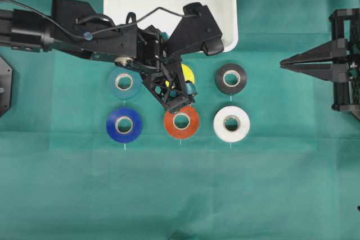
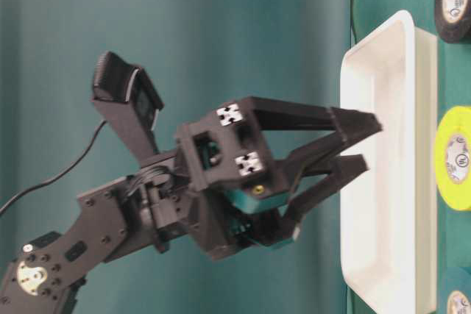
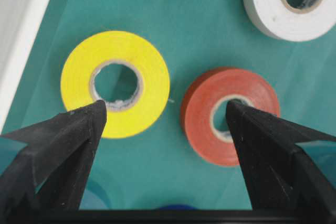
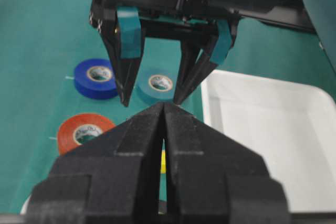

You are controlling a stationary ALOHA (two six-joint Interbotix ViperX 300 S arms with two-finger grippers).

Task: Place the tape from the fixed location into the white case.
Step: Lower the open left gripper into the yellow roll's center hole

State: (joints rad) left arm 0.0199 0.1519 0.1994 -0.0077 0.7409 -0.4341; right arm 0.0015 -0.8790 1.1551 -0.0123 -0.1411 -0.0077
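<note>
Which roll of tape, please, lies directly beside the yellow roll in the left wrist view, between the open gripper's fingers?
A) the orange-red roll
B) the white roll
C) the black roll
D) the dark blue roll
A: in the left wrist view the orange-red roll lies right next to the yellow roll, both framed by the open left gripper.
</note>
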